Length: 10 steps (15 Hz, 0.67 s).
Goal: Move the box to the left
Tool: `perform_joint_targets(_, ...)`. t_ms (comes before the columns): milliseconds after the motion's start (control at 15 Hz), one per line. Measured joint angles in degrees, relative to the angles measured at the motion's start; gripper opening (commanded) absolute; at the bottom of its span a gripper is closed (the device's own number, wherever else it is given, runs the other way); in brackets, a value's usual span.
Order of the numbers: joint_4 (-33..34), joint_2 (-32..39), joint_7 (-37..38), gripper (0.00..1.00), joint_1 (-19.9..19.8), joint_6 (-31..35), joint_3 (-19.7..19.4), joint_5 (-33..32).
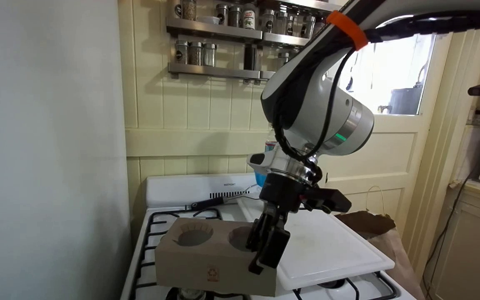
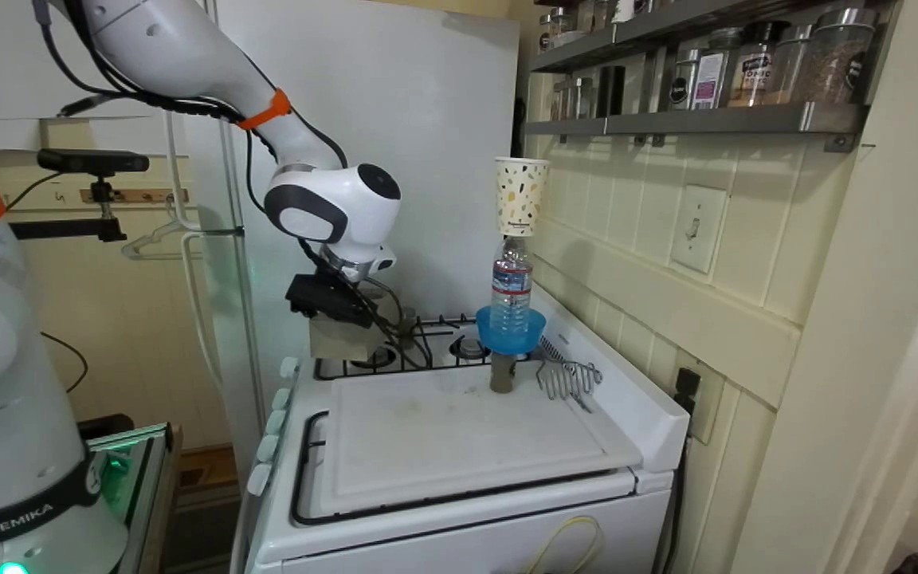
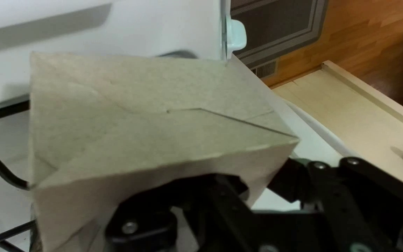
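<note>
I log one box (image 1: 190, 266), two holes (image 1: 195, 237) on top, over the stove (image 2: 467, 550) near one white board (image 2: 459, 438). Gripper (image 1: 254, 257): two fingers (image 1: 275, 248) at the box's edge; whether clamped, I cannot tell.

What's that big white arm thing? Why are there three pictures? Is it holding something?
That's a robot arm; the black gripper at its end works like a hand. Two pictures are taken from outside it. The third is taken from the arm itself, so the cardboard box looks huge there. The box is over a stove, where a white board lies and a bottle stands in a blue bowl. The gripper is at one end of the box, maybe pinching it, but I can't tell whether the hold is firm.
</note>
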Motion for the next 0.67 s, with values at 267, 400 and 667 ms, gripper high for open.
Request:
perform_joint_targets(267,1.44,2.24,-1.05,0.0,-0.65,0.0,1.01,-1.55)
perform_joint_targets(400,1.95,2.97,-1.7,0.0,-0.89,0.0,1.53,-1.6)
perform_joint_targets(667,2.62,3.47,-2.9,0.0,-0.99,0.11,2.15,-1.38)
